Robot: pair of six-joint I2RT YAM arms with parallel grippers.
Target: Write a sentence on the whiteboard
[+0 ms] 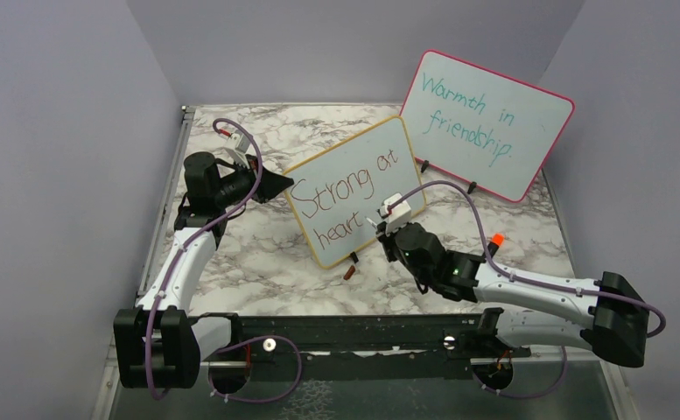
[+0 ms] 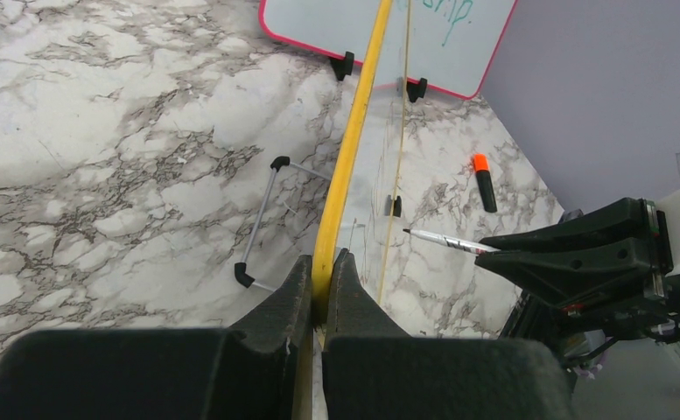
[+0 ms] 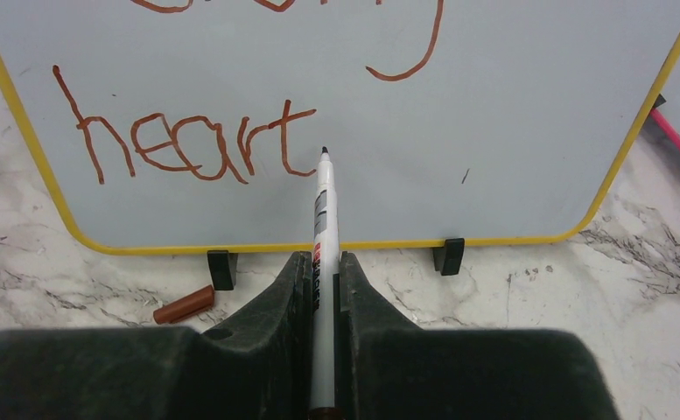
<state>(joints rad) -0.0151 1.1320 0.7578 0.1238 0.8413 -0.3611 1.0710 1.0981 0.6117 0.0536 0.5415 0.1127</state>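
Yellow-framed whiteboard [image 3: 494, 131] stands just ahead of the right gripper [image 3: 323, 260], which clamps the marker [image 3: 323, 197]; the left gripper [image 2: 323, 264] pinches its edge. Continue the sentence [image 3: 192, 149] right of the tip, pressing lightly

Left tool [image 2: 321, 273] is clamped on the yellow frame of the whiteboard [image 2: 354, 131], which is seen edge-on. The right tool [image 2: 504, 254], at right, grips a pen [image 2: 441, 239] with its tip at the board face; contact cannot be told. A wire stand [image 2: 262, 214] rests on the marble surface [image 2: 100, 131] just left of the board. An orange-capped marker [image 2: 484, 182] lies beyond, near the pink-framed board [image 2: 441, 44].
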